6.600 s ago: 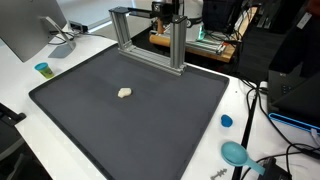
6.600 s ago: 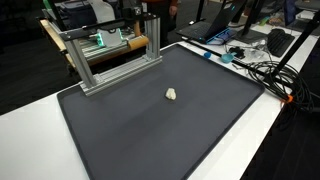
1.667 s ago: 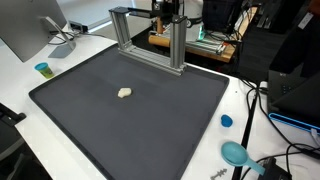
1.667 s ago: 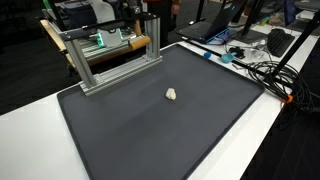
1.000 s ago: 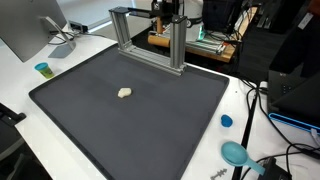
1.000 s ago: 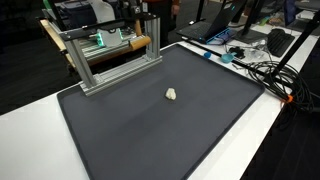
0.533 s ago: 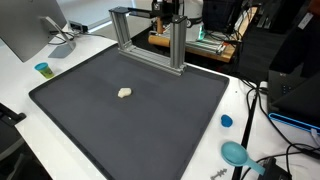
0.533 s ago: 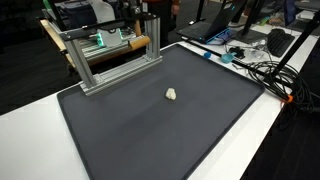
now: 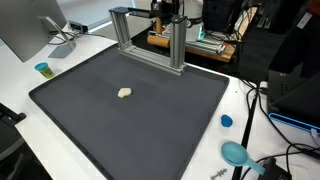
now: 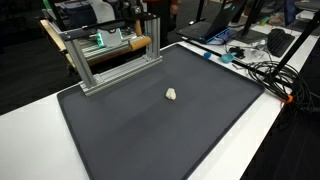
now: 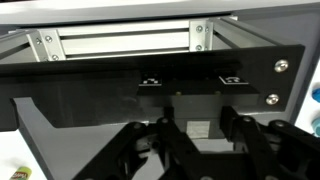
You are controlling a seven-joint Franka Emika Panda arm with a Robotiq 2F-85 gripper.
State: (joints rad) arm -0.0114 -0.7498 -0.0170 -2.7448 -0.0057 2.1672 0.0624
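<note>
A small pale beige lump [image 9: 124,93] lies alone on the black mat [image 9: 150,125]; it also shows in an exterior view [image 10: 171,95]. An aluminium frame [image 9: 150,35] stands at the mat's far edge, as in an exterior view [image 10: 110,55]. My gripper [image 11: 198,135] shows in the wrist view as dark fingers [image 11: 165,130] standing apart with something most likely held between them. It faces the frame's silver beam [image 11: 120,42] and a black panel [image 11: 110,85] from close by. It is far from the lump. In the exterior views only a dark shape behind the frame top [image 9: 166,10] shows it.
A monitor [image 9: 25,25] and a small teal cup [image 9: 42,69] stand by one side of the mat. A blue cap [image 9: 226,121], a teal round tool [image 9: 235,153] and cables [image 10: 255,65] lie on the white table on the opposite side.
</note>
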